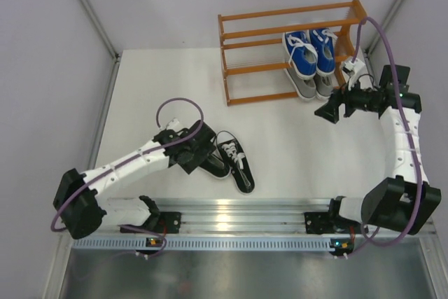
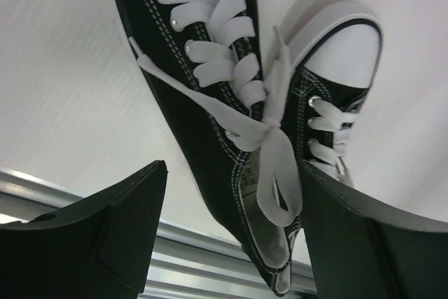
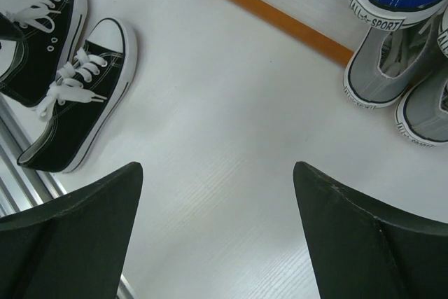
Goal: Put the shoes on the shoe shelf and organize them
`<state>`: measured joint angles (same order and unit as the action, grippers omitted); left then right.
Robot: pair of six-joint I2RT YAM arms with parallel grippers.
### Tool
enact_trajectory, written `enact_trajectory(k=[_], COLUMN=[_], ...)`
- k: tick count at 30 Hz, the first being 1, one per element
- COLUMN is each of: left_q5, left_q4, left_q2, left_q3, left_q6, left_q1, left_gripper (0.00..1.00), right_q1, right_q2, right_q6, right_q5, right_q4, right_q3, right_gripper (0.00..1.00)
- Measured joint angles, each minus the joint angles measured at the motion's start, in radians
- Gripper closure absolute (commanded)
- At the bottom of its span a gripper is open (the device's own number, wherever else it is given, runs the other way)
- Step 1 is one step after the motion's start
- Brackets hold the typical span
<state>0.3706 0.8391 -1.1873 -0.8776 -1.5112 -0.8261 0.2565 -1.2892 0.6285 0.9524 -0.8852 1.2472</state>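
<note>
We look down on a white table (image 1: 161,89) with an orange-brown shelf (image 1: 280,15) standing at its far edge, a little right of centre. Four of the shoes are on the shelf, all at its right end. The blue pair (image 1: 311,50) sits side by side on the middle tier. The grey pair (image 1: 313,87) sits directly beneath it on the bottom tier. Both pairs have their heels facing the near side, and the grey heels reach out past the front rail. The top tier and the left half of the shelf hold no shoes.

The black pair (image 1: 234,162) stands upright on the table, well apart from the shelf, near the middle of the near side. The two shoes are just beside each other, and from above the left one is partly hidden under the arm.

The left claw (image 2: 233,167) hangs low over that black pair. Its jaws are spread wide, with the collar and white laces of one shoe between them — the left finger is clearly apart from the shoe.

The right claw (image 3: 217,167) is near the right end of the shelf, just beside the grey heels. Its jaws are wide and hold nothing — only bare table shows between them.
</note>
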Motion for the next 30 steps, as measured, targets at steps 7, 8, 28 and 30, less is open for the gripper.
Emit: enact_trajectory(k=[7, 8, 28, 30], left_q5=[-0.073, -0.085, -0.044, -0.056], left_q4=[0.035, 0.011, -0.068, -0.083], left_q2=[-0.183, -0.198, -0.019, -0.091], left_q3=[-0.025, -0.02, -0.416, -0.562], left_q6=[-0.006, 0.0, 0.523, 0.603], left_q1=[0.058, 0.072, 0.084, 0.069], left_gripper=[0.45, 0.61, 1.0, 1.0], right_q1=[-0.001, -0.001, -0.279, -0.28], right_q2=[0.025, 0.027, 0.047, 0.042], right_q6=[0.004, 0.004, 0.134, 0.084], right_q5=[0.022, 0.024, 0.104, 0.092], right_q4=[-0.011, -0.012, -0.201, -0.168], right_q3=[-0.045, -0.045, 0.052, 0.111], right_gripper=[0.12, 0.12, 0.14, 0.14])
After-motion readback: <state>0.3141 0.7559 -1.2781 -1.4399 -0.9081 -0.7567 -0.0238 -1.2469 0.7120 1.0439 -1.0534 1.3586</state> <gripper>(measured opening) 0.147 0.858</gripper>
